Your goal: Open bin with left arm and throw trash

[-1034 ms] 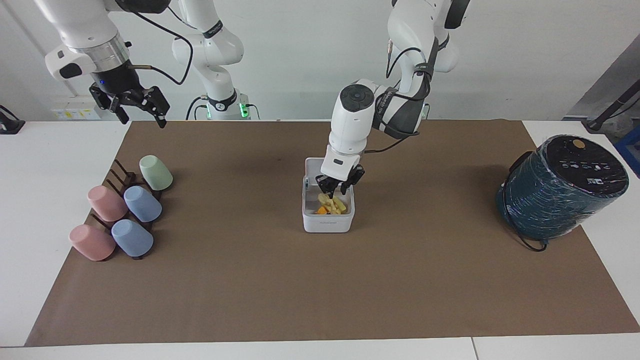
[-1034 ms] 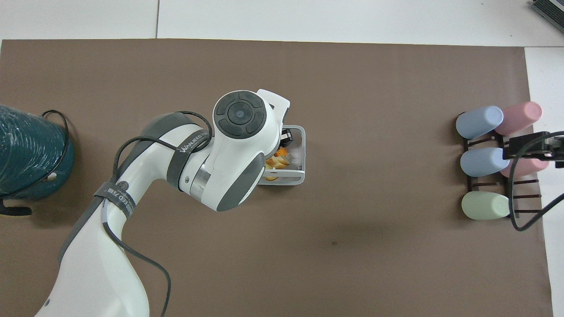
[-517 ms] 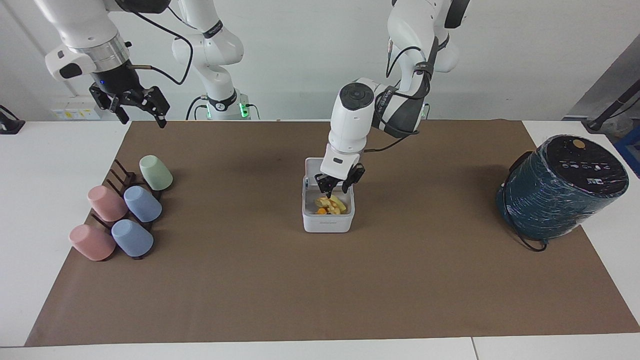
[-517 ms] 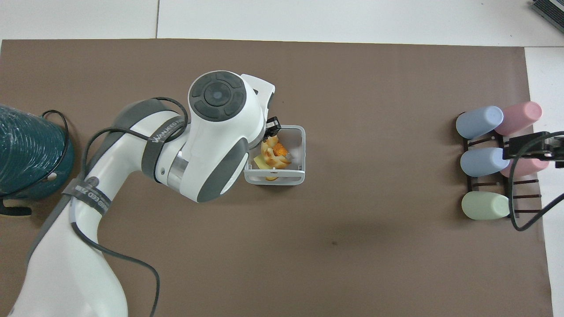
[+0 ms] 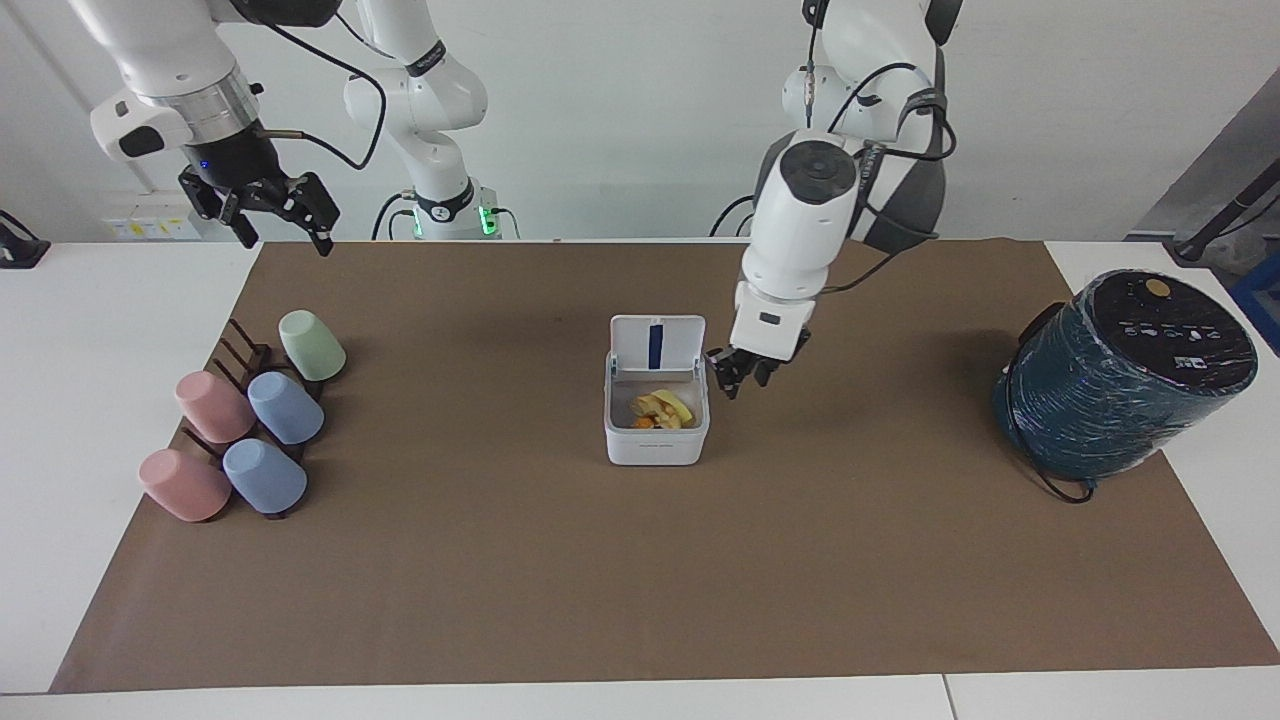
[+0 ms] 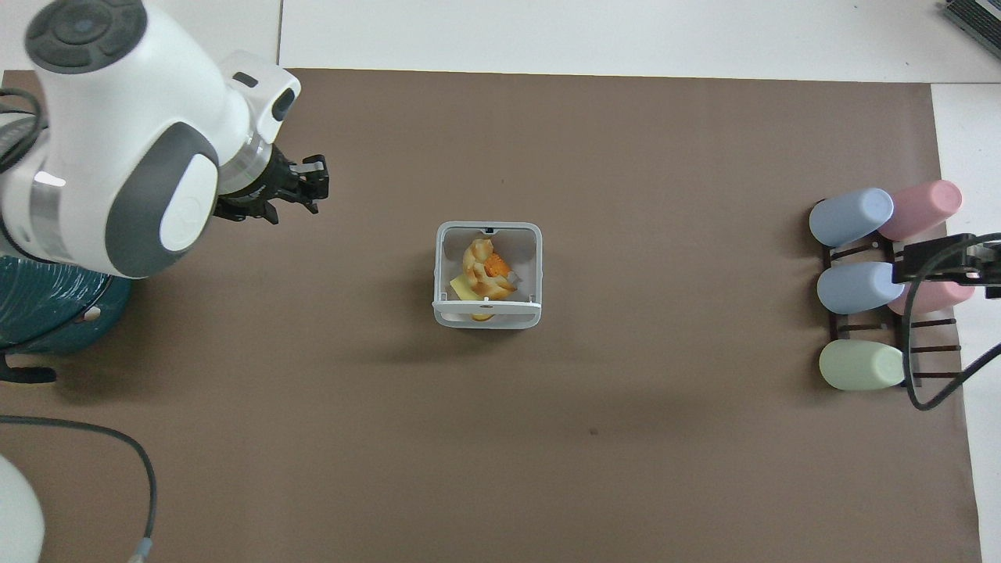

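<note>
Your left claw (image 5: 742,378) hangs empty in the air, pointing down, fingers half open, forearm sloping steeply down from its raised elbow. The bin (image 5: 656,440) sits on the brown mat (image 5: 640,560) just beside that claw, near the middle of the tabletop (image 5: 100,400), with its lid (image 5: 657,343) standing up and the blue strip showing. The trash (image 6: 485,274) lies inside the bin, yellow and orange pieces piled together. Your right claw (image 5: 275,210) waits, fingers spread, high over the mat's corner, above the pastel cups (image 5: 245,430).
</note>
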